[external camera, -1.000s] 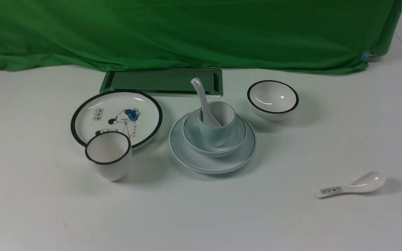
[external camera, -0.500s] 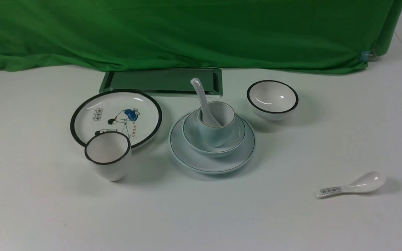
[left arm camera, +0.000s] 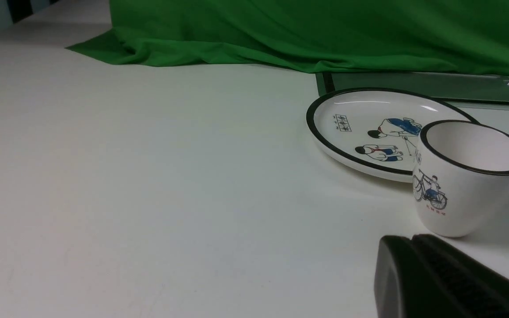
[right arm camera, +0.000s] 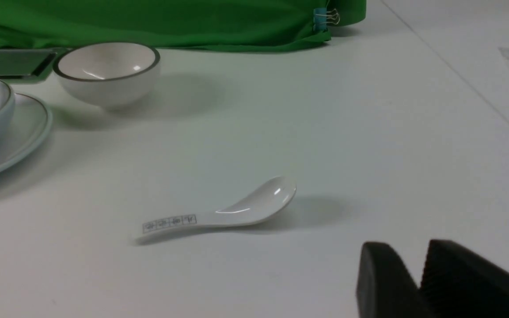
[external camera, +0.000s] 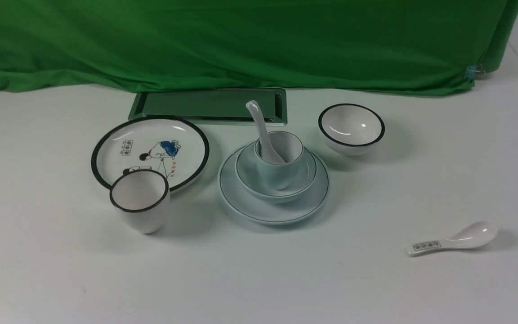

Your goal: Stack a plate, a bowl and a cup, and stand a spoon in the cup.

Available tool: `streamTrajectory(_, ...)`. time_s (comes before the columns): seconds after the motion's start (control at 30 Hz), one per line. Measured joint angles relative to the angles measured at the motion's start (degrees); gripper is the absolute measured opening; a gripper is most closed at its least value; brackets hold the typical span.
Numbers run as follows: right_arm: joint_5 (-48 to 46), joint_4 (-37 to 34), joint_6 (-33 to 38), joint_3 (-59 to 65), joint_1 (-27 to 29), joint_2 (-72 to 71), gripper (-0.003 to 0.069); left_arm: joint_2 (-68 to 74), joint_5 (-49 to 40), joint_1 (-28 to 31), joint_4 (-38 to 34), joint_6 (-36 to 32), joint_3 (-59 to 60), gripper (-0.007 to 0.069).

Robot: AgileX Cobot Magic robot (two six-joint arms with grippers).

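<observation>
**Stack built, spoon standing in the cup**

From the front we see the plate (external camera: 273, 208) at the tabletop's (external camera: 259, 274) centre, the bowl (external camera: 275, 182) on it, the cup (external camera: 279, 159) in the bowl. The spoon (external camera: 262, 130) stands in the cup, handle tilted toward 11 o'clock.

In the left wrist view our left tool (left arm camera: 413, 265) hangs clenched, holding nothing, near the black-rimmed cup (left arm camera: 469, 176).

In the right wrist view our right tool (right arm camera: 418, 276) shows its fingers partly open, empty, near the patterned spoon (right arm camera: 219, 214).
</observation>
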State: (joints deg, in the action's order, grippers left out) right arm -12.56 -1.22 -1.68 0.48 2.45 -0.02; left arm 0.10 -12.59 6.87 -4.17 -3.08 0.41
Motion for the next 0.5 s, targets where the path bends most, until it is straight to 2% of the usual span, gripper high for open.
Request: streamTrajectory(0.5,0.00,0.00,-0.02,0.00,0.00,0.00,0.0198,0.00,0.00,0.00,0.02,-0.16,0.00,-0.0030)
